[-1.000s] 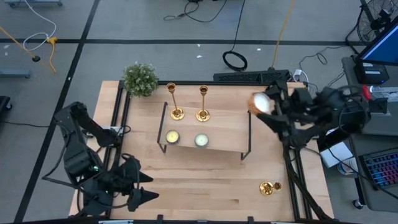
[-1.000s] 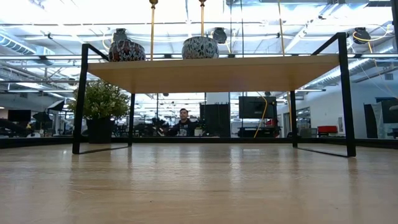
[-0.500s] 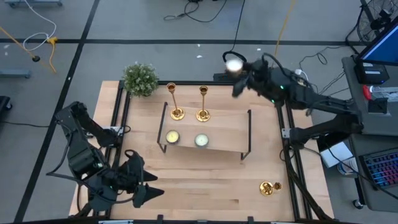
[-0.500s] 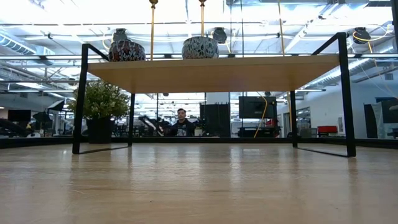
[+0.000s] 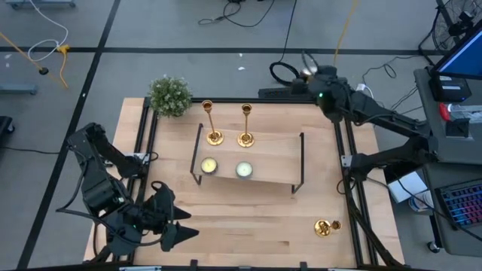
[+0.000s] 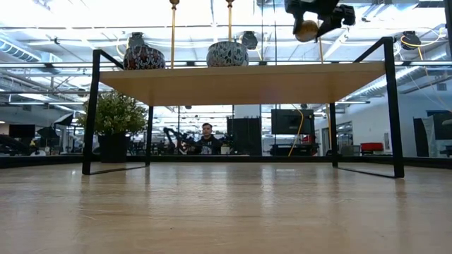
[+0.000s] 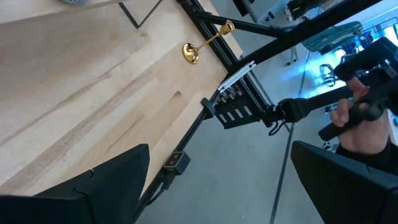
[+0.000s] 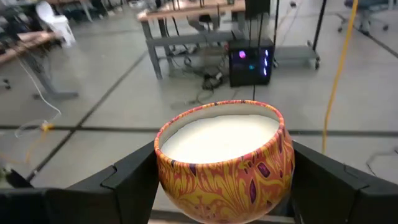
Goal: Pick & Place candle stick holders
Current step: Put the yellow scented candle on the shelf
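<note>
Two gold candlesticks (image 5: 213, 124) (image 5: 245, 124) stand upright on their round bases on the wooden shelf (image 5: 271, 154). A third gold candlestick (image 5: 326, 226) stands upright on the table at the near right; it also shows in the left wrist view (image 7: 202, 46). My right gripper (image 5: 307, 73) is high over the table's far right edge, shut on an orange-yellow marbled candle tin (image 8: 224, 158). My left gripper (image 5: 184, 224) is open and empty at the near left. My right gripper pinches the candle tin by two opposite sides of its round wall (image 8: 163, 171) between its two fingers (image 8: 127, 183). The tin is lifted clear of table and shelf, its open top with white wax facing up. In the low view it shows as a round body (image 6: 306, 30) under the gripper.
Two small candles (image 5: 208, 165) (image 5: 243, 170) sit on the shelf's near part. A potted plant (image 5: 170, 95) stands at the table's far left. A black frame rail (image 5: 352, 188) runs along the table's right edge. A person's hand (image 7: 357, 127) shows beyond the table.
My right gripper has carried the candle tin from beside the shelf's right end toward the table's far edge, turning as it went, and it now hangs over the far right edge. My left arm has shifted slightly at the near left.
</note>
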Available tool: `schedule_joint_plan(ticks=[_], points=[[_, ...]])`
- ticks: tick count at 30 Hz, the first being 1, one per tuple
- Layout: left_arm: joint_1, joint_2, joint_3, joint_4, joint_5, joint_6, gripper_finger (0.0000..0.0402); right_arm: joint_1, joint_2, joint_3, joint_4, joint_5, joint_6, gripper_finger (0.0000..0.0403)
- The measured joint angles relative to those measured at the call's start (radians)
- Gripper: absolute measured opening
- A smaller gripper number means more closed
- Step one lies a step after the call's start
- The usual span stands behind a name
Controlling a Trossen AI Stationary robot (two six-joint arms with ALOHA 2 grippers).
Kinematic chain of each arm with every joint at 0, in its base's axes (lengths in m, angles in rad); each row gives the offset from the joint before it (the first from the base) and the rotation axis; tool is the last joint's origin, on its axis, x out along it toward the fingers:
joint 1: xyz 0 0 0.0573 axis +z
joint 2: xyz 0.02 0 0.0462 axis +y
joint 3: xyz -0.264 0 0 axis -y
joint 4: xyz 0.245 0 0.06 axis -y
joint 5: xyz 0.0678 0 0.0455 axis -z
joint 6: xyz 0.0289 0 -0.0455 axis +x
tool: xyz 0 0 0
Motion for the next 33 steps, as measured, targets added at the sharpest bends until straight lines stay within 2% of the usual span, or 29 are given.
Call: schedule_joint_plan(ticks=[4,10,13,25,33], points=[[0.0,0.0,0.0,-0.001,0.001,0.013,0.0397,0.077,0.014,0.0,-0.054,0.067,0.102,0.0293],[-0.002,0.0,0.0,-0.002,0.025,0.033,0.0397,0.238,0.06,0.0,-0.054,0.238,0.245,0.0293],[-0.01,0.001,0.0,-0.001,0.025,0.039,0.0397,0.294,0.092,0.0,-0.054,0.281,0.299,0.0293],[-0.081,0.001,0.0,-0.002,0.028,0.039,0.0397,0.49,0.207,0.0,-0.13,0.275,0.535,0.0293],[-0.115,0.001,0.0,-0.024,0.059,0.065,0.0397,0.641,0.248,-0.001,-0.141,0.264,0.54,0.0293]])
